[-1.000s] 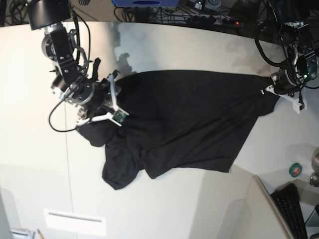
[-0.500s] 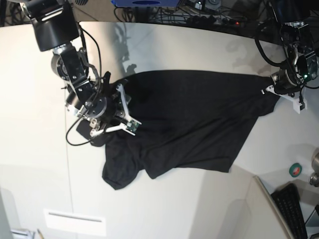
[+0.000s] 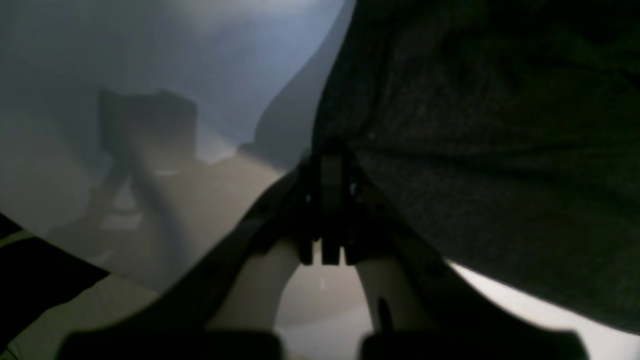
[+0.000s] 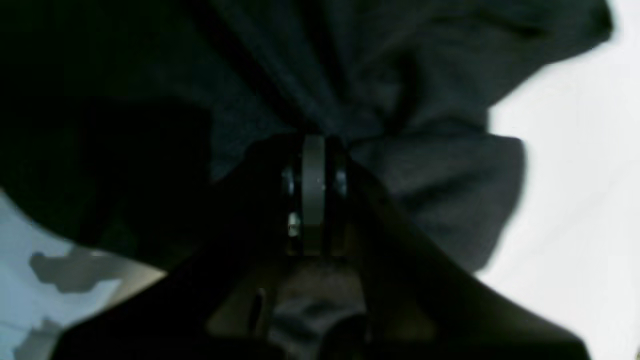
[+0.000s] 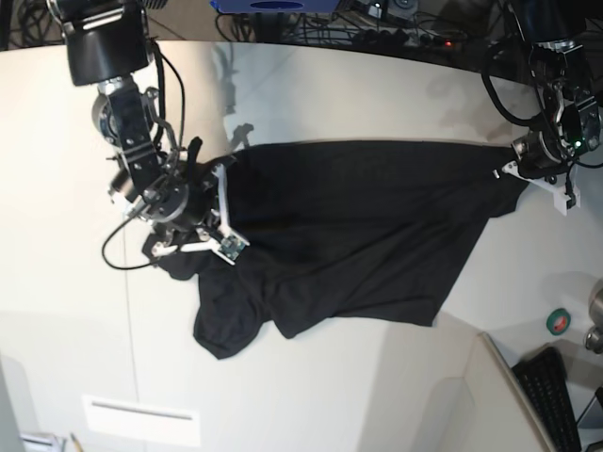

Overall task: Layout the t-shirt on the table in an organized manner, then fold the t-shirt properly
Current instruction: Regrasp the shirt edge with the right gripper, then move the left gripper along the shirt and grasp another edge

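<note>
I have the black t-shirt [image 5: 349, 226] stretched left to right across the desk [image 5: 311, 85]. My right end effector [image 5: 219, 212] pinches its left edge; my left end effector [image 5: 516, 162] pinches the right corner. Slack bunches lower left, nearer the right arm.

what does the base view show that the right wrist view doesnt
Only the base view shows the whole black t-shirt spread across the table, both arms, the left gripper at the far corner, and a keyboard. Only the right wrist view shows the right gripper close up, shut on bunched fabric. Both show the t-shirt and the pale table.
</note>
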`<state>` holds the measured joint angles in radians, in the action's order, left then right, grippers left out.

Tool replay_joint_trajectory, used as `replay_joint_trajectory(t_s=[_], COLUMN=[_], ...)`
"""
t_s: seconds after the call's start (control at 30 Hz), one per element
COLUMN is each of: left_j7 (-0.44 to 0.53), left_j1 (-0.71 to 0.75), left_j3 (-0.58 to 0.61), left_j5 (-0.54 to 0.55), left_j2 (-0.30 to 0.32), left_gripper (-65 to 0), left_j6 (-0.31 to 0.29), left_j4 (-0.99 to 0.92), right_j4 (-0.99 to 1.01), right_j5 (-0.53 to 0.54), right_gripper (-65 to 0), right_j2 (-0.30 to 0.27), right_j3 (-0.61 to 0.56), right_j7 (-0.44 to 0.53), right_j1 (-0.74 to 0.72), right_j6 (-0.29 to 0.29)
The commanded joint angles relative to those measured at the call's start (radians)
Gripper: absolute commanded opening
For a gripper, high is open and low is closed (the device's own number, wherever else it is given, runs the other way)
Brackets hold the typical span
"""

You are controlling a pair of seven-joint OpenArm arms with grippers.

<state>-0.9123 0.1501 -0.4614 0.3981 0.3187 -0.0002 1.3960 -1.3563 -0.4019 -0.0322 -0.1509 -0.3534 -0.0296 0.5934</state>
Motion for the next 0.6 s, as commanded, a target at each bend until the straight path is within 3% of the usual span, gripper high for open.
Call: replay_joint_trajectory(t_s=[0.0, 0.17, 0.2, 0.33, 0.37, 0.43, 0.57], left_j7=[0.006, 0.005, 0.005, 0.005, 0.005, 0.005, 0.005], left_j1=[-0.01, -0.007, 0.003, 0.029, 0.036, 0.052, 0.079], left_j3=[-0.006, -0.006, -0.006, -0.007, -0.007, -0.009, -0.119], left_j5=[0.0, 0.003, 0.005, 0.006, 0.006, 0.006, 0.008], left_j2=[0.018, 0.017, 0.017, 0.017, 0.017, 0.017, -0.01], left_gripper=[-65.0, -65.0, -57.3, -14.3, -7.1, 0.0, 0.0], left_j6=[-0.001, -0.001, -0.001, -0.001, -0.001, -0.001, -0.002], left_j4=[0.019, 0.019, 0.019, 0.019, 0.019, 0.021, 0.095], right_j4=[-0.047, -0.079, -0.079, -0.079, -0.079, -0.079, -0.084], right_j5=[0.005, 0.005, 0.005, 0.005, 0.005, 0.005, 0.005], right_gripper=[-65.0, -65.0, -65.0, -65.0, -65.0, -65.0, -65.0], right_j2=[-0.002, -0.005, -0.005, -0.005, -0.005, -0.005, -0.005], right_j3=[0.006, 0.009, 0.009, 0.006, 0.006, 0.006, 0.006], right_j7=[0.015, 0.014, 0.014, 0.014, 0.014, 0.014, 0.014], right_j1=[-0.002, 0.023, 0.027, 0.043, 0.044, 0.046, 0.056], right_j6=[-0.005, -0.005, -0.005, -0.005, -0.005, -0.005, -0.005])
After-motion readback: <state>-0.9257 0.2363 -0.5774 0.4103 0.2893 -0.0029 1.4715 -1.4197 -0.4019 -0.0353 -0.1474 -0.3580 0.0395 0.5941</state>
